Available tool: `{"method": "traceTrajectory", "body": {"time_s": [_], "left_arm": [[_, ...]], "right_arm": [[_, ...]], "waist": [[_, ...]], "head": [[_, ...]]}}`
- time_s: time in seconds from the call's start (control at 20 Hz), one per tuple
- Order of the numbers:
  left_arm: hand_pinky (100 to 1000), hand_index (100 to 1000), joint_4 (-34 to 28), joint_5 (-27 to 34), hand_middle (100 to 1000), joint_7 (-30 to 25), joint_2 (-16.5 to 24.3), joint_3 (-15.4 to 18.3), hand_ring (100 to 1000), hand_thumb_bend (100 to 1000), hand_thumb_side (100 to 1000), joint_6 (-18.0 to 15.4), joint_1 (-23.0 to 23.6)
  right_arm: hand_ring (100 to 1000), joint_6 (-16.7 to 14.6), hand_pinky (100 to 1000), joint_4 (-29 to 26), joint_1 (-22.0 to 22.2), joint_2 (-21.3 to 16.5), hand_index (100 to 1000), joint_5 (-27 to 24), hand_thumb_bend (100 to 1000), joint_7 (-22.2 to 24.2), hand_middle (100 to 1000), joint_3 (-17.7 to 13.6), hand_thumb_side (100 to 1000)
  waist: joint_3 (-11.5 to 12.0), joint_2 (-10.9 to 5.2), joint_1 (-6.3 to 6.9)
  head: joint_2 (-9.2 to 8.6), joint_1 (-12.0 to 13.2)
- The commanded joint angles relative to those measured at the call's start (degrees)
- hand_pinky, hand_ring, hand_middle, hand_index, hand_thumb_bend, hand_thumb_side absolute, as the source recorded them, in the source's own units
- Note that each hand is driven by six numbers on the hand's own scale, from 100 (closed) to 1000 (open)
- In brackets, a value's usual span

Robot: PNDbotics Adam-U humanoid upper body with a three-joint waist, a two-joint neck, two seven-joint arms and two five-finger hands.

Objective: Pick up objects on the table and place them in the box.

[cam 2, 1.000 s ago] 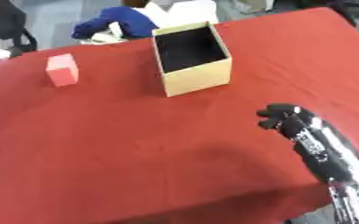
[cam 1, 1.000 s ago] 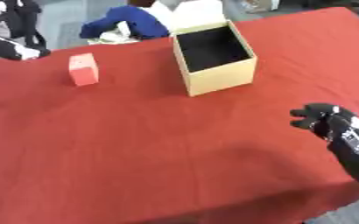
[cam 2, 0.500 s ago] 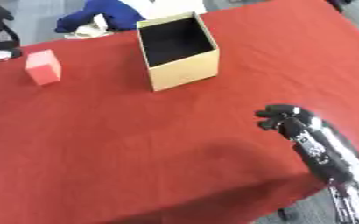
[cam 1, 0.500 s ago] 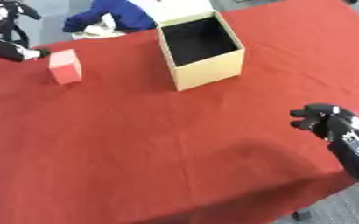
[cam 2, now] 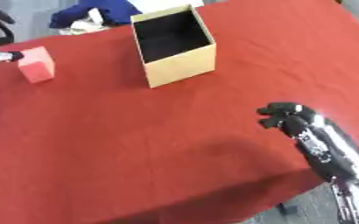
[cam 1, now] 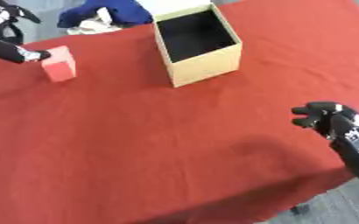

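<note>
Left eye view: blue cloth bundle [cam 1: 106, 12] at 11 o'clock, beyond the red tabletop [cam 1: 152, 144]. Left hand [cam 1: 14, 50] at 10 o'clock, fingertip above the pink block [cam 1: 59, 64], not yet touching it; its spread cannot be told. Right hand [cam 1: 324, 117] at 4 o'clock, fingers curled, holding nothing. Open tan box [cam 1: 197, 45] at 12 o'clock, dark inside.
</note>
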Motion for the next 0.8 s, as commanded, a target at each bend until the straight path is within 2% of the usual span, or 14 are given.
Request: {"method": "traceTrajectory", "body": {"time_s": [0.05,0.3,0.35,0.4,0.8], "left_arm": [[951,835,0.14,-1.19,833,0.26,1.97,0.82,1000,552,313,0.34,-1.02],[951,835,0.71,-2.09,833,0.71,1.87,0.94,1000,552,315,0.36,-0.95],[950,835,0.76,-2.16,833,0.73,1.86,0.93,1000,684,153,0.34,-0.95],[949,836,0.9,-2.42,832,0.61,1.75,0.83,1000,556,329,0.41,-0.9],[940,835,1.54,-4.81,826,0.77,1.13,0.83,1000,563,327,1.0,-0.79]], "right_arm": [[874,-0.07,841,-0.88,-0.8,-0.87,819,0.32,100,0.17,565,0.08,640],[874,-0.14,841,-0.9,-0.93,-0.86,819,0.43,100,0.19,565,0.08,640],[874,-0.14,842,-0.9,-0.93,-0.87,820,0.44,100,0.19,565,0.08,611],[874,-0.15,842,-0.92,-1.0,-0.86,820,0.51,100,0.23,565,0.09,640],[875,-0.45,842,-0.96,-1.25,-0.74,820,0.77,100,0.46,565,0.16,641]], "waist": [[-0.2,-0.54,-0.14],[-0.51,-0.21,-0.05],[-0.52,-0.2,-0.05],[-0.66,0.08,-0.02],[-1.04,1.04,-0.12]], "head": [[0.29,0.32],[0.29,0.4],[0.29,0.37],[0.29,0.38],[0.29,0.43]]}}
